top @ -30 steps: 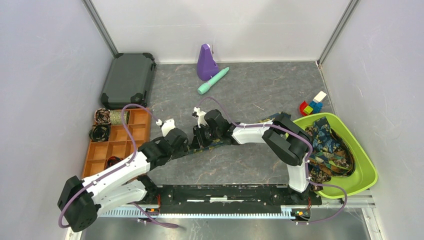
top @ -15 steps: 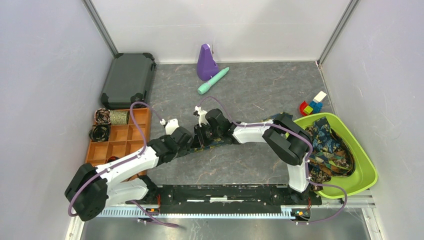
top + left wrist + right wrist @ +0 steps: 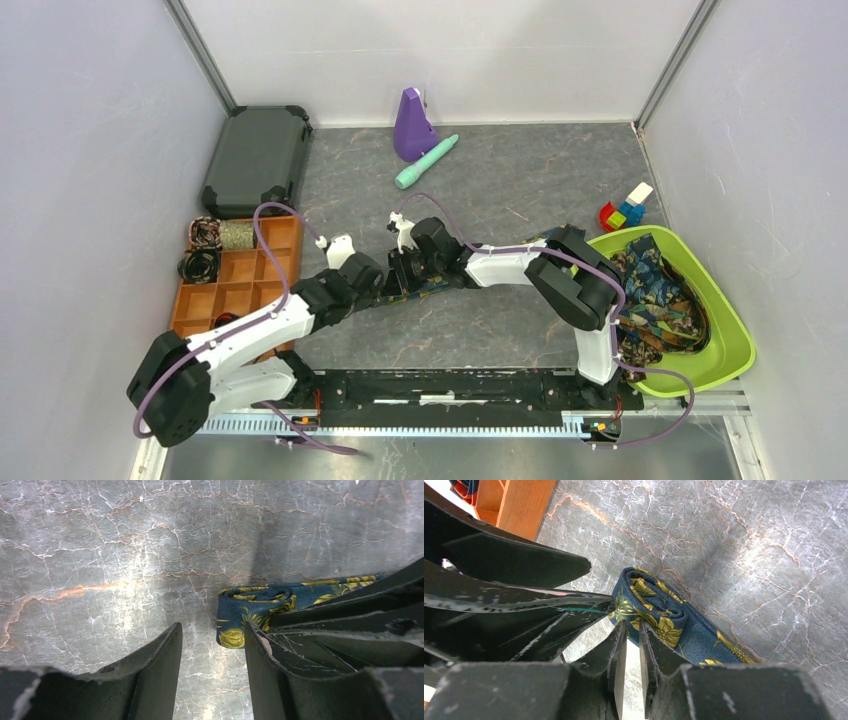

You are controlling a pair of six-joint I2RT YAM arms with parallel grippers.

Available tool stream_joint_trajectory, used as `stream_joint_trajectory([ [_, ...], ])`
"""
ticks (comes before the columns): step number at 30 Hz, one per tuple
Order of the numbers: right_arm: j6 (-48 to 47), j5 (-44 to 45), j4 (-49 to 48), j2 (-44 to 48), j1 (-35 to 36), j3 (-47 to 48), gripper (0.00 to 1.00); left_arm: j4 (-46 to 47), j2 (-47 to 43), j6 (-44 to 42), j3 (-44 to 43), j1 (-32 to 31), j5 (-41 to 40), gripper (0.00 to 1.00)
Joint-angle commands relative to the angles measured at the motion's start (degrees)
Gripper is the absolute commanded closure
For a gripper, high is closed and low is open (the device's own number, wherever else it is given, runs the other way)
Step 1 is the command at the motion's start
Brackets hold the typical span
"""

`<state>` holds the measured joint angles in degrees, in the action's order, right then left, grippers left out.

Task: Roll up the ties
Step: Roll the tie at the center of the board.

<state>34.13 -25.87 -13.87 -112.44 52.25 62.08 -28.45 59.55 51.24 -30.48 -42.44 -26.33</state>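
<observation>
Since a second ago the left tool point(image 3: 212, 627) has slid nearer the navy, yellow-flowered fabric tie point(image 3: 250, 611), part-coiled on the grey marbled counter point(image 3: 125, 555); its fingers stand apart, empty. Nearly closed, the right tool point(image 3: 633, 627) meets the coil; pinching or not, I can't tell.

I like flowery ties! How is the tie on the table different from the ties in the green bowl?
The table tie lies stretched flat with one end coiled; the bowl ties sit heaped and unrolled. It is alone; they are several. It shows navy with yellow flowers; they show mixed patterns in blue, green, orange and brown.
</observation>
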Motion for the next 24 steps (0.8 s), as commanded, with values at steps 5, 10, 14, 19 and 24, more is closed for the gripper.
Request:
stream_joint_trajectory([
  [5,-0.26,-0.15,-0.90,1.17,-0.04,-0.55,0.79,6.70,6.76,-3.34,0.16,0.68,1.09,0.45],
  [10,0.11,-0.58,-0.89,1.85,-0.05,0.13,0.79,7.03,6.59,-3.01,1.97,0.69,1.10,0.46],
  [14,0.32,-0.61,0.02,2.54,-0.13,2.37,0.79,7.79,5.99,-2.60,3.40,0.68,2.11,0.47],
  [19,0.59,0.70,1.65,3.02,-0.65,4.82,0.78,7.82,6.38,-2.46,3.59,0.69,2.77,0.49],
  [24,0.33,1.57,2.62,2.16,-1.35,5.04,0.79,7.79,6.01,-2.64,3.69,0.69,2.93,0.50],
])
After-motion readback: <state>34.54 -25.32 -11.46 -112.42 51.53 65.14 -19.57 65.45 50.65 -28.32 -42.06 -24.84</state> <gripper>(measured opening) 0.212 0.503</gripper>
